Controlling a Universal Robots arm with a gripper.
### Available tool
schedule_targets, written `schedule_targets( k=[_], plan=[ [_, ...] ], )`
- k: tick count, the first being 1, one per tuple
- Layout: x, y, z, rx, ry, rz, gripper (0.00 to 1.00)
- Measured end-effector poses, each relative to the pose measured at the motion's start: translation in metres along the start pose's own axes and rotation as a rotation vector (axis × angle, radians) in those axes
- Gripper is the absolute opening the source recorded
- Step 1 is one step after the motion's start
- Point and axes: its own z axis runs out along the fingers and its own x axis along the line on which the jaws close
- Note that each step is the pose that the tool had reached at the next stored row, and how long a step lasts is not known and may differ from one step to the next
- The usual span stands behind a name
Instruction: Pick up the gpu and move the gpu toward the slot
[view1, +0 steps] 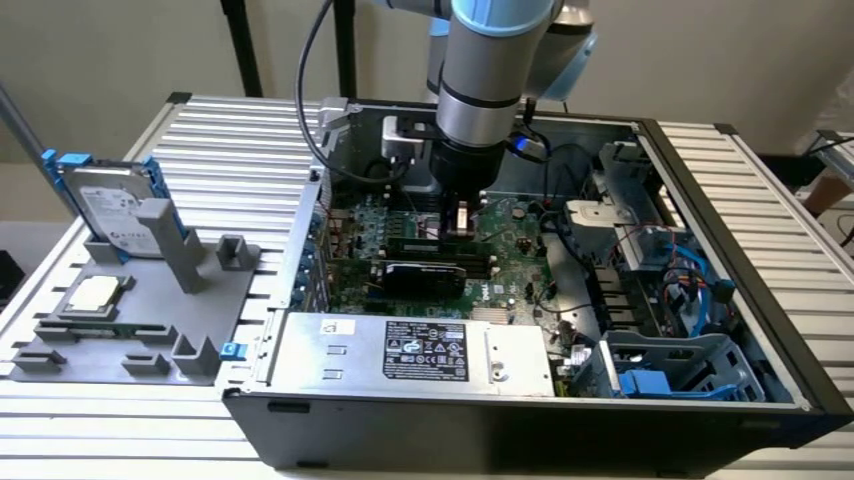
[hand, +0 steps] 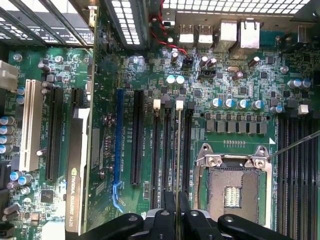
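1. Pincer (hand: 176, 220): fingers together, nothing of the gpu between them. It hangs low over the black memory slots (hand: 162, 150). A thin pale strip runs up from its tips; can't tell if it's nipped.
2. gpu (hand: 77, 175): stands on edge on the mobo, in the slot (hand: 118, 140). Not held.
3. Key relation: the gpu is in the slot. The gpu's long axis runs parallel to the slot and the mem slots. The pincer sits near the slot's flank, next to the open CPU socket (hand: 232, 185).
4. Containers: the open PC case (view1: 534, 440) holds the mobo, gpu (view1: 420, 272) and pincer (view1: 461, 215). Well apart from the slot, a grey holder (view1: 80, 350) on the bench (view1: 240, 130) carries a hard drive (view1: 118, 215) and a CPU chip (view1: 94, 293).
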Motion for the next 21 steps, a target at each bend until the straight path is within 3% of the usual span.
schedule_targets(
  k=[10,21],
  plan=[
    [-0.0005,0.0,0.0016,0.0,-0.0001,0.001,0.14],
    [-0.0006,-0.0001,0.0031,0.0015,-0.0046,0.008,0.14]
  ],
)
